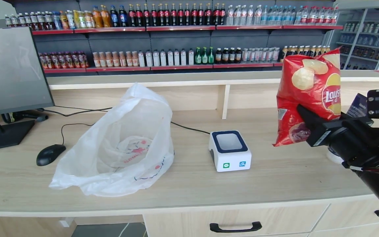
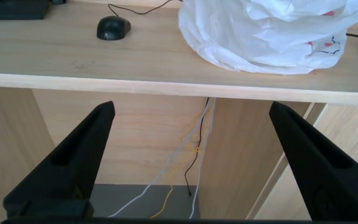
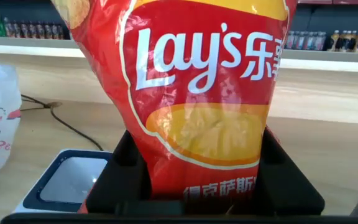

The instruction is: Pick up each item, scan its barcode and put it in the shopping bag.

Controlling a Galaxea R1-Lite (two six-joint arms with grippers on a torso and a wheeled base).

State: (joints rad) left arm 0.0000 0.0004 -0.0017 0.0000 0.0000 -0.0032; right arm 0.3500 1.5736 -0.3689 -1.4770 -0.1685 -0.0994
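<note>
Counter [image 1: 275,177]: shopping bag [image 1: 120,148], scanner [image 1: 229,150], mouse [image 1: 50,154]

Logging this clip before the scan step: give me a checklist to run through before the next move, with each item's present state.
1. Grip on chip bag: the right gripper is clamped on its lower part, and the bag is upright above the counter. Ok.
2. Barcode facing the scanner: no barcode is visible. Cannot tell.
3. Window of the scanner: nothing lies on it. Ok.
4. Mouth of shopping bag: open toward the robot, with the bag lying on the counter. Ok.
5. Idle left gripper: open, holding nothing, low before the counter's edge. Ok.
</note>
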